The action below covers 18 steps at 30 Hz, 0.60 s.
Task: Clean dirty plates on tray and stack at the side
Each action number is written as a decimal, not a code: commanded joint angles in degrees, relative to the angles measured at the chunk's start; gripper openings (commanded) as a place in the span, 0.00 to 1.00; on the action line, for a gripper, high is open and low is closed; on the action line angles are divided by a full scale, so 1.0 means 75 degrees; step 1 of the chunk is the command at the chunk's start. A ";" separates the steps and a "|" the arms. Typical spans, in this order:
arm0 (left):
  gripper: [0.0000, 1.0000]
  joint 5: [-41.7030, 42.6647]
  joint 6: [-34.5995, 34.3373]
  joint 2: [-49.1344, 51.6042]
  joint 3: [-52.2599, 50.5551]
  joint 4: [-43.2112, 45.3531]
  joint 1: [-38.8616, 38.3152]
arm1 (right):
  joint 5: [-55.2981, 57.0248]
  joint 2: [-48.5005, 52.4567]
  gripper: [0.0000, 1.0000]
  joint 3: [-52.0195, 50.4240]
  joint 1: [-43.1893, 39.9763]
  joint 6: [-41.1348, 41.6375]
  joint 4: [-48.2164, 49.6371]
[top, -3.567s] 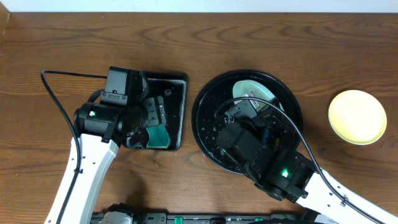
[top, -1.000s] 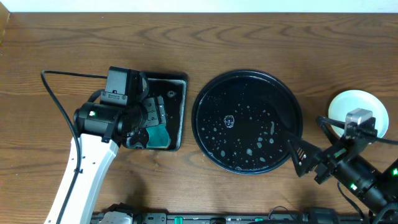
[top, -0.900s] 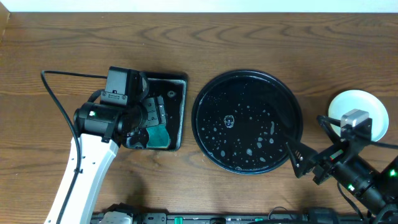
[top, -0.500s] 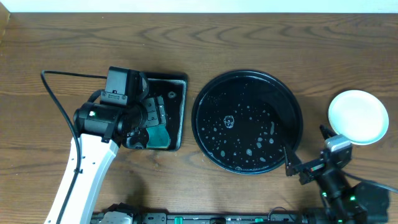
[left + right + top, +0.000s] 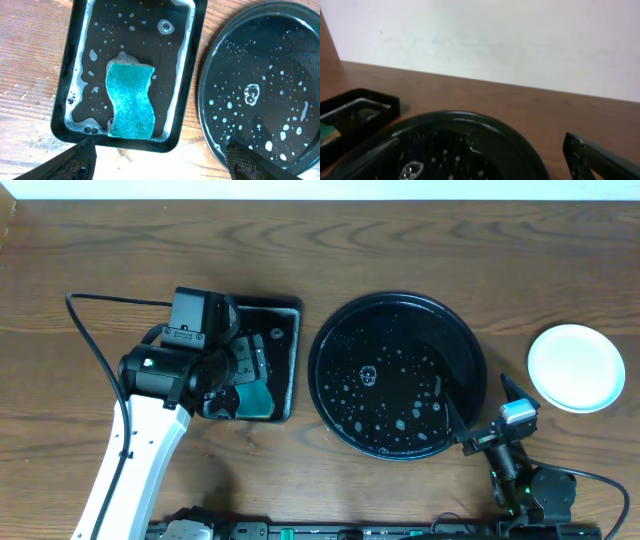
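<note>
While left claw [image 5: 160, 163] hangs open over sponge [image 5: 131, 100], right claw [image 5: 483, 412] open beside tray [image 5: 400, 320]

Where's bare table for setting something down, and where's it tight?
Free: the table strip behind both trays, and the patch between the round tray and the white plate. Tight: the slit between the rectangular tray and the round tray, and the near right corner, where the open right gripper sits at its rim.

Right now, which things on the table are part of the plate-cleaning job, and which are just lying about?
Part of the job: round black tray, wet and holding no plates; white plate at the side; teal sponge; rectangular tray of soapy water.
Just there: black cable looping at the left; wooden table.
</note>
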 commanded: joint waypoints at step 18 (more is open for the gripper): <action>0.83 -0.0017 0.0067 0.0003 0.0052 -0.0017 0.0017 | 0.0085 -0.0029 0.99 -0.0111 0.0017 -0.0052 -0.0323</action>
